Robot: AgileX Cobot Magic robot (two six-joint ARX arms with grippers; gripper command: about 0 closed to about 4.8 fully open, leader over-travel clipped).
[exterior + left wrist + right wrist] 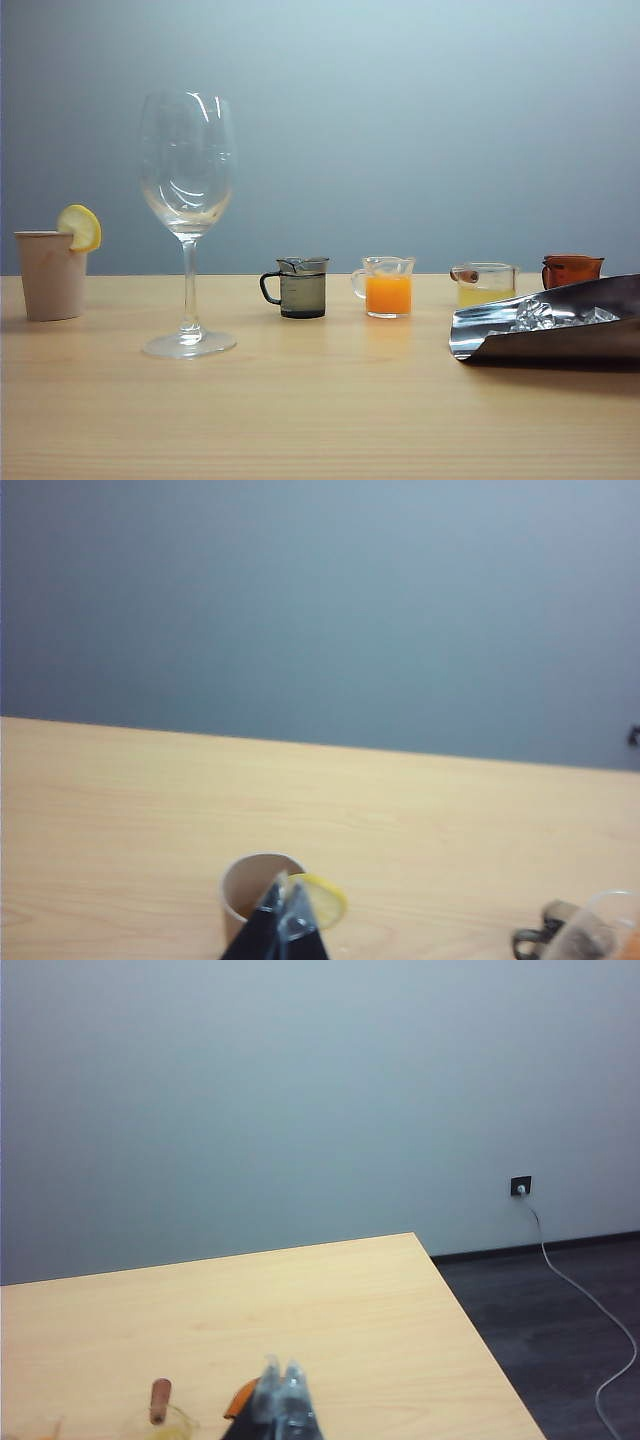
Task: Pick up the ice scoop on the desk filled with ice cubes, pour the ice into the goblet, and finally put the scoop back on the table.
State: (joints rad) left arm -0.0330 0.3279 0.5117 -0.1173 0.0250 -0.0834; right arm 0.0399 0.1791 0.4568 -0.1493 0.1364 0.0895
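The goblet (pixel 188 190) stands upright on the left half of the desk (pixel 320 410), clear and with nothing in its bowl. At the right edge of the exterior view lies the shiny ice scoop (pixel 560 335), its open mouth toward the goblet, with ice cubes (pixel 540 315) in the trough. Neither gripper shows in the exterior view. In the left wrist view my left gripper (pixel 283 892) is shut and empty, its tips in front of a beige cup (pixel 245 882). My right gripper (pixel 280 1372) is shut and empty above the table (pixel 330 1300). Both wrist views miss the scoop and the goblet.
A beige cup (pixel 50 280) with a lemon slice (pixel 80 227) stands at far left. Several small jugs line the back: dark grey (pixel 302 288), orange (pixel 388 290), yellow (pixel 485 285), brown (pixel 572 270). The right wrist view shows the table's side edge (pixel 470 1320) and the dark floor (pixel 560 1330).
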